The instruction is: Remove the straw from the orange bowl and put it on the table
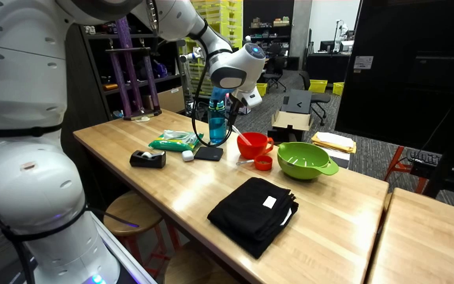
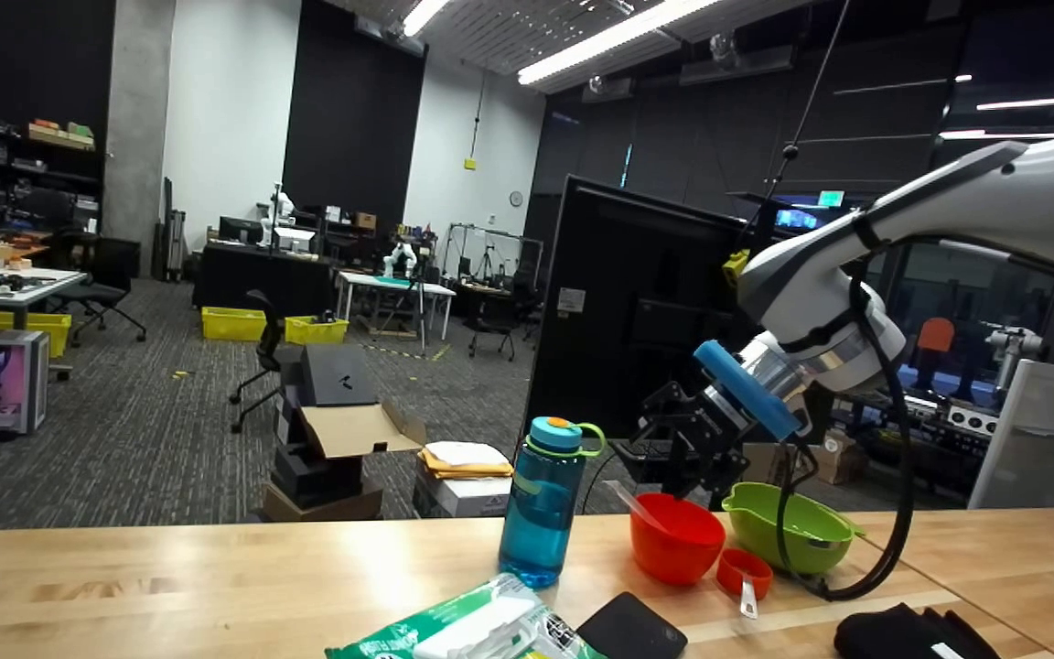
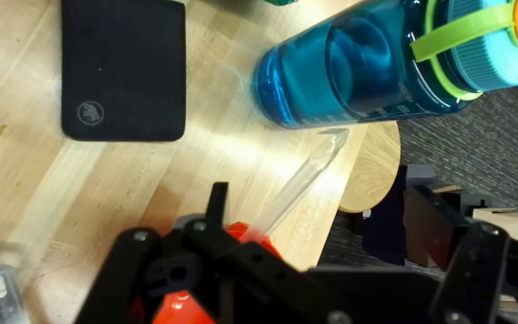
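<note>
The orange bowl, red-orange with a handle, stands on the pale wood table. It also shows in an exterior view, and the wrist view shows only parts of it behind my gripper. A clear straw leans in the bowl, its upper end sticking out past the rim; it shows in both exterior views. My gripper is open and empty, tilted above the bowl. In the wrist view the straw appears between the fingers, but whether it lies between them in depth I cannot tell.
A blue water bottle stands beside the bowl. A small red measuring cup and a green colander sit on its other side. A black pouch, green wipes pack and folded black cloth lie on the table.
</note>
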### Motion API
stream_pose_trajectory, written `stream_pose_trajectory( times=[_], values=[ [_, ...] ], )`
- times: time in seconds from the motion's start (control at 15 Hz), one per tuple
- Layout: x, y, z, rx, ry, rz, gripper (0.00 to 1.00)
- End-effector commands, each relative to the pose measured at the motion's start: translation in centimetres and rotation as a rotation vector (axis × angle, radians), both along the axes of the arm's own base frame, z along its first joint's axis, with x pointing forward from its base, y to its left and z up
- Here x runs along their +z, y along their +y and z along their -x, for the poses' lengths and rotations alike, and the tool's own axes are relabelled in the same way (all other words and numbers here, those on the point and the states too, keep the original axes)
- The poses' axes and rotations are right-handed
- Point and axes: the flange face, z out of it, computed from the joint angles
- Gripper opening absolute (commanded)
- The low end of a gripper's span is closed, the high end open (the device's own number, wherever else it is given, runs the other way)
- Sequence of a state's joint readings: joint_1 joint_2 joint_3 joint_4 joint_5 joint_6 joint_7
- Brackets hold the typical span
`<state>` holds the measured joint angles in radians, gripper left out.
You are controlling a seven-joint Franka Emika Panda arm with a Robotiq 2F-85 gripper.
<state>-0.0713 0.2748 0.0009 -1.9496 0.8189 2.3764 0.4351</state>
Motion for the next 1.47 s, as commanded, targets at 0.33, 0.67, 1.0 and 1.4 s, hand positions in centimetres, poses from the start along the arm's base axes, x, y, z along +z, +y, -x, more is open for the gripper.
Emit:
stream_pose_trajectory(
  times=[0.33,0.67,1.0,1.4],
  values=[
    [-2.1,-0.6,-0.4,-0.055,0.028,-0.032,1.0],
    [-3.7,-1.0,-1.5,-0.072,0.017,-0.042,1.0],
    [-4.7,-1.2,-3.0,-0.084,0.011,-0.044,1.0],
    [-6.2,-0.7,-5.0,-0.063,-0.007,-0.073,1.0]
  ],
)
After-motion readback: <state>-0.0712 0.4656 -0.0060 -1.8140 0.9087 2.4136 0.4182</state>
